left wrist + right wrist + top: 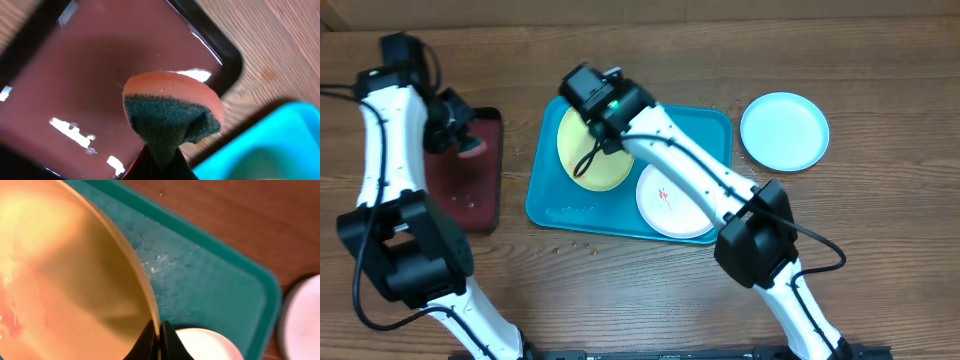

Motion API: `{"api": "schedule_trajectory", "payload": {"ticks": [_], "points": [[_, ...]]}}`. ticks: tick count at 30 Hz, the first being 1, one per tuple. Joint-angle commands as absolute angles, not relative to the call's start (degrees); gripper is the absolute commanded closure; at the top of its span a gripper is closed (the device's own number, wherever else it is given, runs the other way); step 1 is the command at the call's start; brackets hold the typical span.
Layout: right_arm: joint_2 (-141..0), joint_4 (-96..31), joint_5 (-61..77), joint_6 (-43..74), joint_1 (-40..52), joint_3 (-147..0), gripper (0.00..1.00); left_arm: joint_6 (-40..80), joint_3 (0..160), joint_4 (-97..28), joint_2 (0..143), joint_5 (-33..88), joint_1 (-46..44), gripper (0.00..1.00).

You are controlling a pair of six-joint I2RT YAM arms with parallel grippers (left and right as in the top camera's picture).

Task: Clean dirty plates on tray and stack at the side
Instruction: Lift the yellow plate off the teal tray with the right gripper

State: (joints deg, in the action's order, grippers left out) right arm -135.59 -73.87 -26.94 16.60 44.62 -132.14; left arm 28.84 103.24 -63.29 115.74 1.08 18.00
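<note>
Nearest, on tray (705, 125), right front: white plate (670, 205), red smear in middle. Just behind, over tray's left half: yellow plate (578, 160), rim pinched tight in right gripper (160, 341), reddish smears on its face. Right of tray, on bare table (880, 90), close to tray corner but apart: blue plate (784, 131). Far left, above red tray (470, 195): left gripper (165, 167) clamped on orange-and-green sponge (172, 110).
</note>
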Motion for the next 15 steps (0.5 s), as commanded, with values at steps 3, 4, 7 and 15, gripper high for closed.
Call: {"api": "schedule_trajectory", "payload": {"ticks": [3, 4, 7, 15], "points": [[-133.51, -74.04, -39.9, 16.05, 47.13, -133.71, 0.96, 29.8, 100.68, -60.71, 118.24, 0.89, 20.25, 0.96], [-133.51, -74.04, -40.03, 16.05, 47.33, -133.91, 0.96, 29.78, 99.9, -59.96, 118.54, 0.86, 20.25, 0.96], [-133.51, -74.17, -40.53, 16.03, 47.68, -134.82, 0.96, 29.85, 97.36, -57.98, 120.05, 0.91, 20.25, 0.95], [-133.49, -79.5, -49.56, 16.01, 47.68, -140.27, 0.96, 29.87, 96.03, -56.6, 123.35, -1.5, 20.45, 0.96]]}}
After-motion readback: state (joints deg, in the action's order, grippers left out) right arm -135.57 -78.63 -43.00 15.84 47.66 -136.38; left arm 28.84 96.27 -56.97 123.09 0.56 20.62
